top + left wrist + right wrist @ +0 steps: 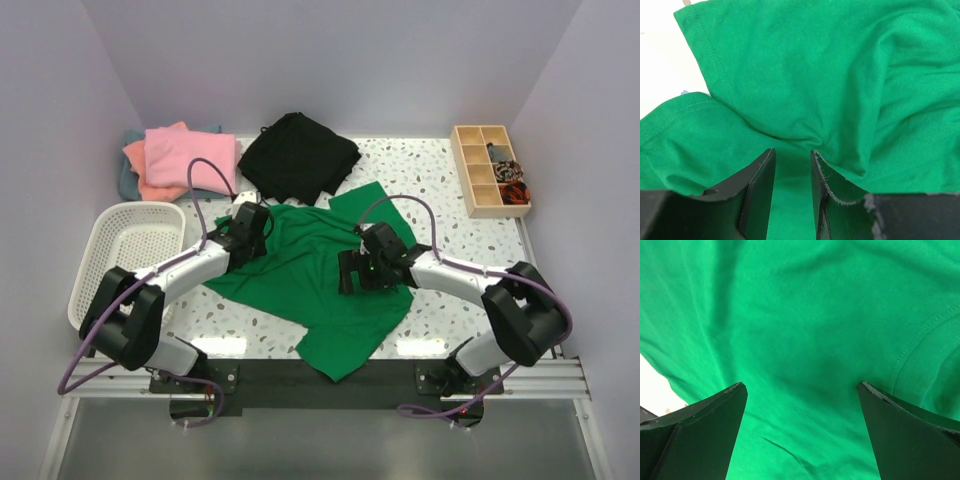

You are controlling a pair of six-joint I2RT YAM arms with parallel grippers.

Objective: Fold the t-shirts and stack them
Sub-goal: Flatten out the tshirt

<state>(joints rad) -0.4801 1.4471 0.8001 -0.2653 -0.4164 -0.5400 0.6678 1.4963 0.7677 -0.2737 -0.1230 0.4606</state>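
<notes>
1 green t-shirt (300, 275) is seen from the top, laid crumpled on the table (440, 205) under both arms. In the left wrist view, the left gripper (792, 151) is part open above it, holding nothing. In the right wrist view, the right gripper (802, 386) is spread wide just above the cloth

I see the spread shirt (300, 270) in the middle, the basket (130, 245) left of it, the stacked shirts (185, 160) behind the basket.
</notes>
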